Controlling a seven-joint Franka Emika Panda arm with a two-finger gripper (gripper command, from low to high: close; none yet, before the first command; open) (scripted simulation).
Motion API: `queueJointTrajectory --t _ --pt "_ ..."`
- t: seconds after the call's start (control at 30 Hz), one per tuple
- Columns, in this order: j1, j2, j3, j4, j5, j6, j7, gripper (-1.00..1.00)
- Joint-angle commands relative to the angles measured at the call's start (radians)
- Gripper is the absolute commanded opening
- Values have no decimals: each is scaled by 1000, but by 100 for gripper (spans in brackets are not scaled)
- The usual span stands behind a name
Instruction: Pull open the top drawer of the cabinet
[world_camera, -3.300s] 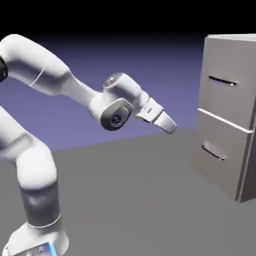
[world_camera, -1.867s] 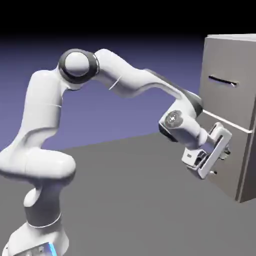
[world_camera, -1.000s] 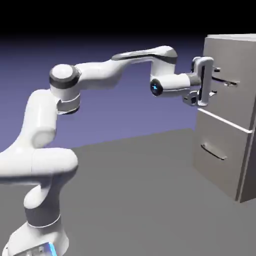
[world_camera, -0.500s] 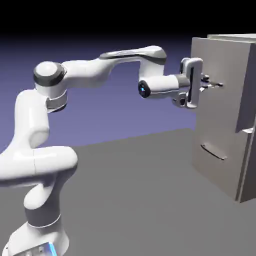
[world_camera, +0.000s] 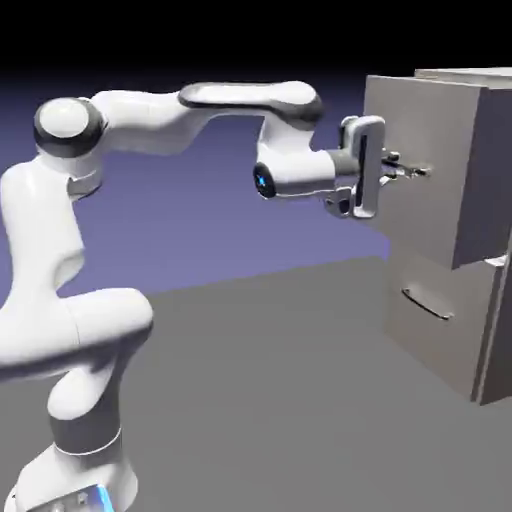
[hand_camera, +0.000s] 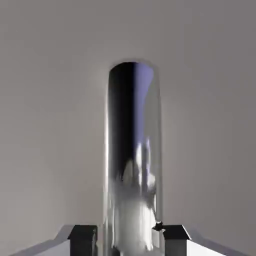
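The grey cabinet (world_camera: 498, 335) stands at the exterior view's right. Its top drawer (world_camera: 415, 225) juts out toward the arm, well proud of the lower front. My gripper (world_camera: 404, 169) is level with the drawer's thin dark handle (world_camera: 420, 171) and shut on it. In the hand view the shiny bar handle (hand_camera: 132, 160) runs upright between my two grey fingertips (hand_camera: 82, 239), which press on either side of it; my gripper (hand_camera: 129, 240) sits at the bottom edge. The drawer's plain grey front (hand_camera: 50, 100) fills the rest of that view.
The lower drawer (world_camera: 430, 330) with its curved handle (world_camera: 425, 303) sits shut beneath the pulled-out one. The arm stretches level from the exterior view's left, above the grey table (world_camera: 280, 400).
The gripper closed on the top drawer's handle and has drawn back to the exterior view's left. The drawer has slid out with it, further than half a second ago.
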Motion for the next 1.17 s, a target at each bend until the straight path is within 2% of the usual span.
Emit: queueJointTrajectory --t 0.0,0.17,0.53,0.87,1.0,1.03,1.13 --pt "-11 27 1 0 -18 -8 43 -100" --pt "-52 163 1 -16 -111 -51 260 -100" --pt "336 242 -228 -361 -162 -58 268 -100" --pt "161 579 -176 -390 -283 -244 702 -100" --pt "277 632 -213 -509 -343 -247 747 -100" --pt "277 632 -213 -509 -343 -247 747 100" --pt "349 647 -237 -565 -376 -231 757 100"
